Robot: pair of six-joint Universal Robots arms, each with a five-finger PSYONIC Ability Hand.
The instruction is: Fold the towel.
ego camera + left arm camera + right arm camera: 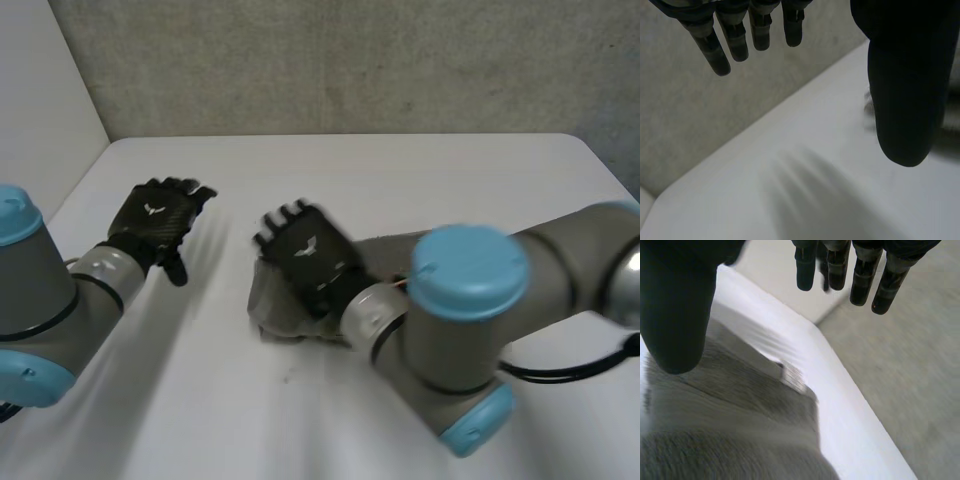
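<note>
The towel (pixel 268 305) is a small grey cloth, gathered into a compact layered bundle near the middle of the counter (pixel 420 175), well clear of every edge. It looks soft, limp and light. It should drape and sag rather than hold a shape, and a loose layer may slide over the one beneath when pulled. Its nap looks matte, so it should not be slippery against the fingers. The best hold is probably a pinch at a free corner or along an outer edge, taking one layer only. Which layer is uppermost is hard to judge from here

The right hand (pixel 305 255) is over the bundle, palm down, reaching in from the counter's right side with the forearm low. In the right wrist view its fingers (pixel 805 270) hang straight and its thumb stands apart, holding nothing, with the towel (pixel 740 405) under the palm. The palm is clear of the cloth

The left hand (pixel 155 222) is over bare counter toward the left edge, well apart from the towel, with straight fingers (pixel 715 50) and nothing held
</note>
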